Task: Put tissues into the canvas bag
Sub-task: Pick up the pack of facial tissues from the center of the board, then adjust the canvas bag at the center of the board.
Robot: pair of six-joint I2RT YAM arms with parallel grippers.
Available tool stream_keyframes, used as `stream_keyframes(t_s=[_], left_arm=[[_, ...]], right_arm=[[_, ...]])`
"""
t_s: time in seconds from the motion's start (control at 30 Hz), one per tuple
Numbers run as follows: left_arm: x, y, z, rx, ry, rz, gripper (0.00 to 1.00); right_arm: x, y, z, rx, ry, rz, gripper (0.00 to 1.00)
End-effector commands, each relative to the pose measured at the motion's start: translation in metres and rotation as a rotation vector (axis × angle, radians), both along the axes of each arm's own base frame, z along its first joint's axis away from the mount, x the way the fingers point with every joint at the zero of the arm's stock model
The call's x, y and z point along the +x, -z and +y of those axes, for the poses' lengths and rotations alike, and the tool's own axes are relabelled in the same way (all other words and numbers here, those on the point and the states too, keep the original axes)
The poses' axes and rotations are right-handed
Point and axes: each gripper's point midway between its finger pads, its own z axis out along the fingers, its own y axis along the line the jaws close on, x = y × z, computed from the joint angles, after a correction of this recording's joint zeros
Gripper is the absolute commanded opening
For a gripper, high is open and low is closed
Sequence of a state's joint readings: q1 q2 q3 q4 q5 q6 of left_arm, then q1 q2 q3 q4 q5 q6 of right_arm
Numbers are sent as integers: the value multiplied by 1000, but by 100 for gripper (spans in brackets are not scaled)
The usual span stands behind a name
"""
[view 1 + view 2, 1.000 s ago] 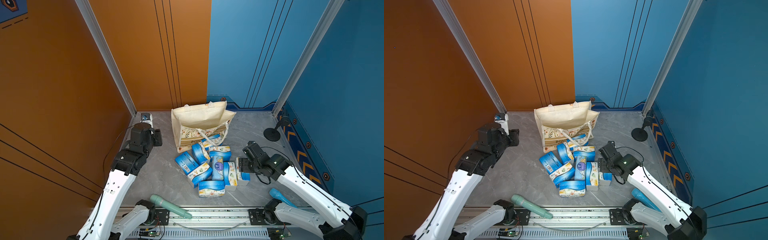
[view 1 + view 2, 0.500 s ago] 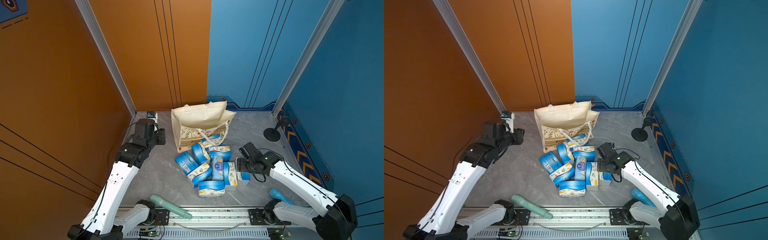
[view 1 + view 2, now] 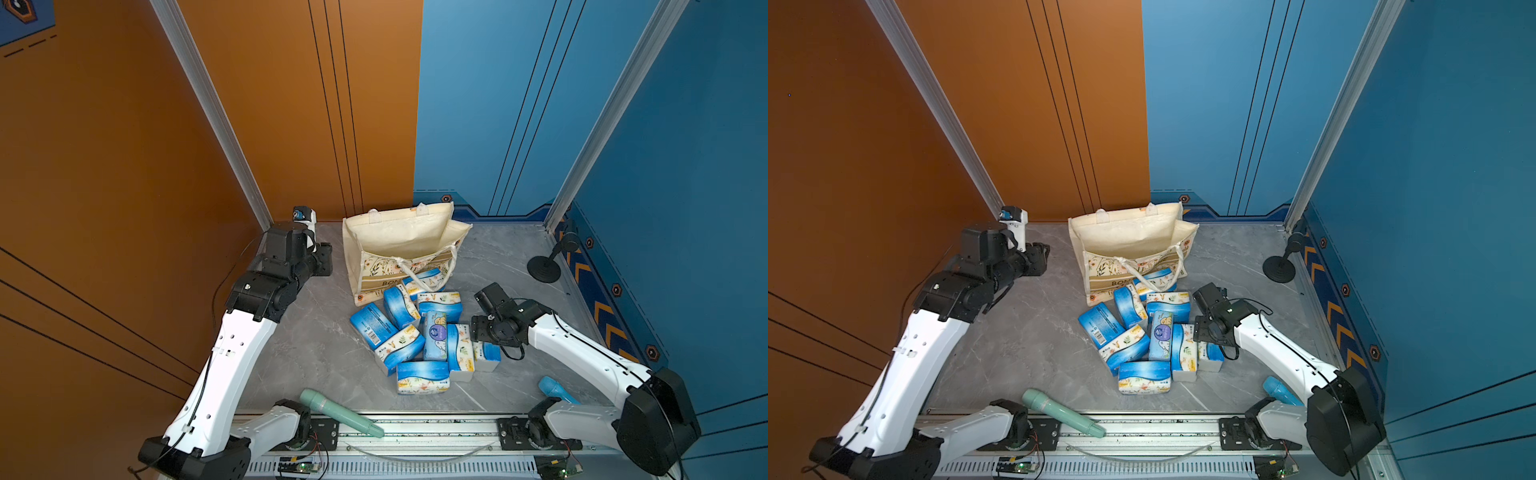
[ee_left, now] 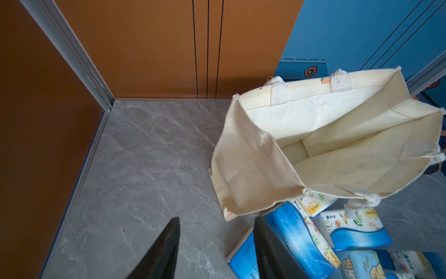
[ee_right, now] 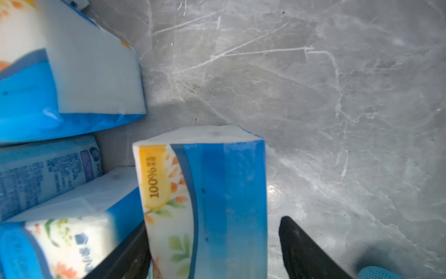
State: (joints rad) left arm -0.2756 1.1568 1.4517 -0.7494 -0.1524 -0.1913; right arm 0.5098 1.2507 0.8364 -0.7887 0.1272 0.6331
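Observation:
The canvas bag stands open at the back middle, and its inside looks bare. Several blue-and-white tissues lie heaped in front of it. My right gripper is open and points down over the rightmost pack. One finger touches the pack and the other stands clear of it. My left gripper is open and holds nothing. It hangs above the floor just left of the bag, well above the blue packs.
A teal cylinder lies at the front edge and a light-blue one at the front right. A black round-based stand is at the back right. A small white device sits on my left gripper. Walls close three sides.
The left arm has swung back and right towards the bag. The right gripper has come down and slightly left over the rightmost pack.

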Motion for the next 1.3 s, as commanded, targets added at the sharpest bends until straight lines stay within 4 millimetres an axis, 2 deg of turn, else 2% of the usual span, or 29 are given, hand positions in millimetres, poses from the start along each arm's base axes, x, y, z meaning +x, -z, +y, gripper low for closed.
stream_keyframes(t_s=[0.0,0.17,0.23,0.33,0.43,0.53,0.63,0.7,0.97,1.1,1.2,1.27], left_arm=[[3,-10,-2,5,22,8,50],[16,-24,-7,-1,43,7,52],[22,-30,-10,1,58,3,52],[35,-37,-14,9,88,16,52],[50,-35,-23,28,154,75,56],[69,-29,-26,48,193,115,62],[92,-24,-32,41,241,143,68],[106,-21,-42,64,295,157,71],[137,9,-68,126,427,210,76],[147,21,-75,149,445,221,72],[152,28,-83,161,470,225,64],[156,31,-86,177,472,224,62]], right_arm=[[0,8,1,10,-5,19,80],[2,17,8,21,-18,44,73],[3,19,9,21,-21,48,67],[4,21,8,17,-22,53,51],[8,17,10,27,-25,43,35],[16,0,9,36,-29,-1,31],[27,-31,8,31,-40,-73,31],[36,-59,6,27,-47,-139,31],[64,-196,5,81,-60,-477,31],[69,-257,9,134,-78,-641,31],[75,-291,20,205,-110,-734,31],[80,-306,32,255,-141,-769,31]])
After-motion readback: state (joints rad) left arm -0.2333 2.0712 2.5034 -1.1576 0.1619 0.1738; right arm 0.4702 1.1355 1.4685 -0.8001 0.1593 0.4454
